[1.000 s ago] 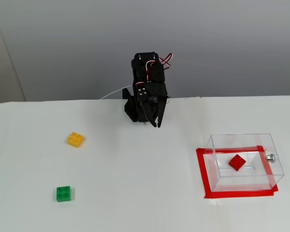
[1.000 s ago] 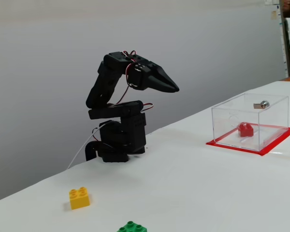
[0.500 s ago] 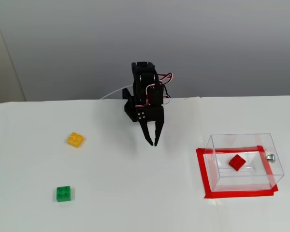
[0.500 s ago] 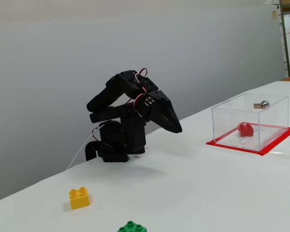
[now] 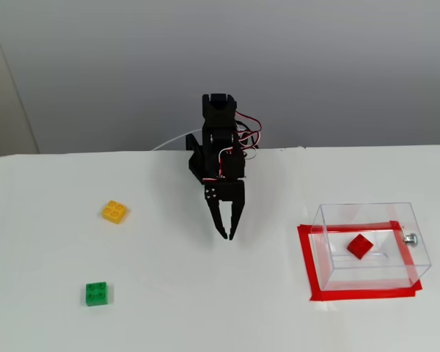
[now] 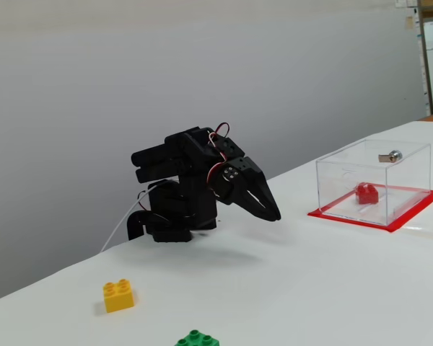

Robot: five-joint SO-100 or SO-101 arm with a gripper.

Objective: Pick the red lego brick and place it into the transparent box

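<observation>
Three bricks: yellow brick (image 5: 114,211) and green brick (image 5: 97,293) near the table's (image 5: 205,293) left edge; mid-table the gripper (image 5: 226,236) hangs empty, fingers slightly spread; red lego brick (image 5: 359,246) inside the transparent box (image 5: 369,213), right edge.

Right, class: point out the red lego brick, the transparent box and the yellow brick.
red lego brick (image 5: 359,246), a fixed view, its top face.
transparent box (image 5: 367,211), a fixed view, its far wall.
yellow brick (image 5: 114,212), a fixed view, its studded top.
</observation>
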